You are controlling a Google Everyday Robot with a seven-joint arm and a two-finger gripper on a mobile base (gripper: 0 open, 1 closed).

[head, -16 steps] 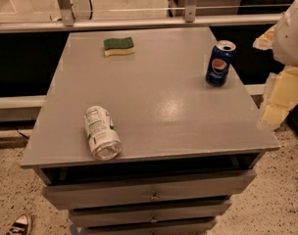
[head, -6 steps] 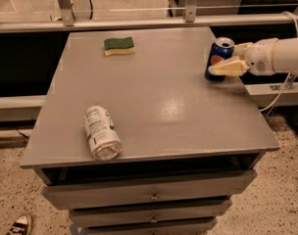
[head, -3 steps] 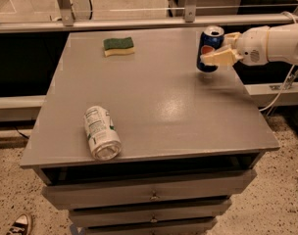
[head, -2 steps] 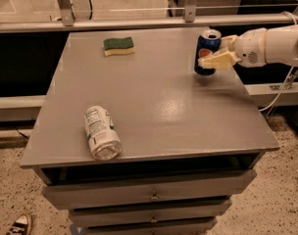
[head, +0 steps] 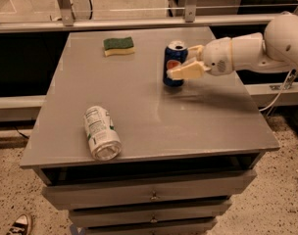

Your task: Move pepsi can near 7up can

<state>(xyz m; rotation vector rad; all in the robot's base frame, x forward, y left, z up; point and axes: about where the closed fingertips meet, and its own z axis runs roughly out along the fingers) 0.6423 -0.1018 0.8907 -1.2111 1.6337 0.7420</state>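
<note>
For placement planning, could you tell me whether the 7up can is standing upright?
No: the 7up can lies on its side, far from the tool gripping the pepsi can.

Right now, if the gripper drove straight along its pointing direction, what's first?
The pepsi can, clamped in the gripper over the table's far side. Past it, bare top, then maybe the lying 7up can; depth unclear.

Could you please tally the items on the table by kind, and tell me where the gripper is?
Drink cans: 2 (pepsi can, upright; 7up can, lying on its side)
Sponges: 1 (sponge, far side)
Total: 3
The gripper reaches in from the right of the table, closed on the pepsi can.
</note>
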